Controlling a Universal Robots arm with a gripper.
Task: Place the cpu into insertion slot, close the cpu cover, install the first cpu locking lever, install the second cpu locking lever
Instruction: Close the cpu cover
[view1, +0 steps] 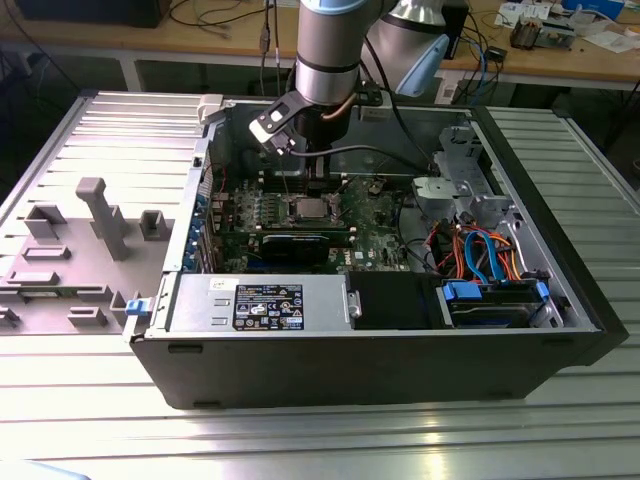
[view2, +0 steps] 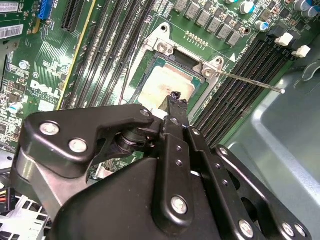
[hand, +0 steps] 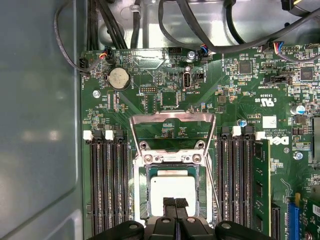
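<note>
Exterior view: the arm (view1: 325, 50) points straight down over the cpu (view1: 307, 208).

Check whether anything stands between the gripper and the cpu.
Nothing visible does. The gripper, jaws together, is directly at the cpu seated in the insertion slot; the cpu cover stands swung open, clear of it.

First wrist view: one edge of the cpu (hand: 172, 186) is covered by the gripper (hand: 175, 201) fingertips, and the lower part of the insertion slot (hand: 141, 195) is hidden behind the gripper. Second wrist view: part of the insertion slot is hidden behind the gripper; contact with the cpu cannot be told. Exterior view: the arm (view1: 325, 50) is cropped by the picture edge; insertion slot detail is too small to tell.
</note>
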